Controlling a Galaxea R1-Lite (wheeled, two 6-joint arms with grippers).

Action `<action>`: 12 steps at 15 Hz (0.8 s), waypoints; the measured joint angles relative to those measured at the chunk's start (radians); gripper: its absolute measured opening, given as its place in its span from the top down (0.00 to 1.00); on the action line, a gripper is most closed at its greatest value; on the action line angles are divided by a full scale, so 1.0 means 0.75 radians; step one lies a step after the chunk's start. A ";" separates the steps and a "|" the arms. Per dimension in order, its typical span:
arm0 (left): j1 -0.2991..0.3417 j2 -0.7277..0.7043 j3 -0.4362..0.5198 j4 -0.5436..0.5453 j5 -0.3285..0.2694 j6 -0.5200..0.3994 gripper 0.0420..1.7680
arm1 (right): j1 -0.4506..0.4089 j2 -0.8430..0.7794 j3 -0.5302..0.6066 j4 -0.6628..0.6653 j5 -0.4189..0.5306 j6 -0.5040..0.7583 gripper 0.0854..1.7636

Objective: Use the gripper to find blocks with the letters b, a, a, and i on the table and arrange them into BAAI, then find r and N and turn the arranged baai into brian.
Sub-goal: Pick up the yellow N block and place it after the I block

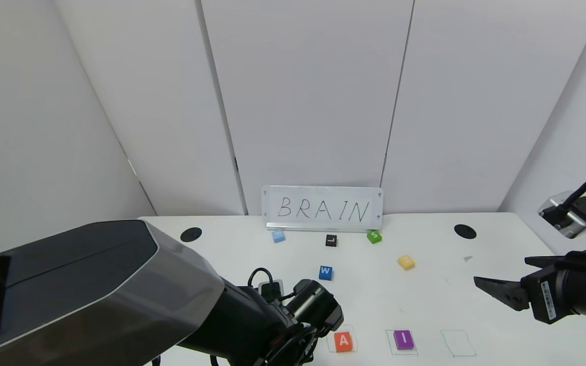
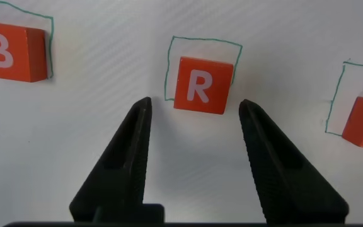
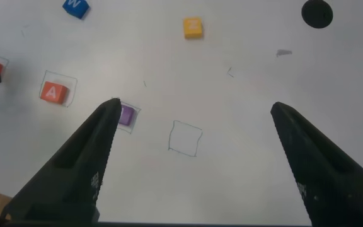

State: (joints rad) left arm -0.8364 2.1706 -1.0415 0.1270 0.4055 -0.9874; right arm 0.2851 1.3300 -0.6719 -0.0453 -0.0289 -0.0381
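Three orange-red blocks, one purple, one yellow

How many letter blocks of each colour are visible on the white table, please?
Orange-red: 3 (B block, R block, A block)
Purple I block: 1
Dark blue W block: 1
Light blue block: 1
Black block: 1
Green block: 1
Yellow block: 1
Total: 9

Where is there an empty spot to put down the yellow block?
The green drawn square right of the purple I block holds nothing. Bare table also lies between the yellow block and the right gripper. Around the left gripper, B, R and A crowd together.
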 joint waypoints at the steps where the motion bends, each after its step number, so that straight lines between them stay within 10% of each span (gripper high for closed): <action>1: -0.001 -0.001 0.000 0.000 0.000 0.001 0.38 | 0.000 0.000 0.000 -0.001 0.000 0.000 0.03; 12: 0.016 -0.205 0.011 0.021 -0.007 0.166 0.12 | -0.005 0.006 -0.005 -0.003 0.001 0.000 0.03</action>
State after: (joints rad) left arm -0.8240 2.0166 -1.0332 0.1428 0.4006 -0.8628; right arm 0.2813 1.3345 -0.6757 -0.0472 -0.0281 -0.0381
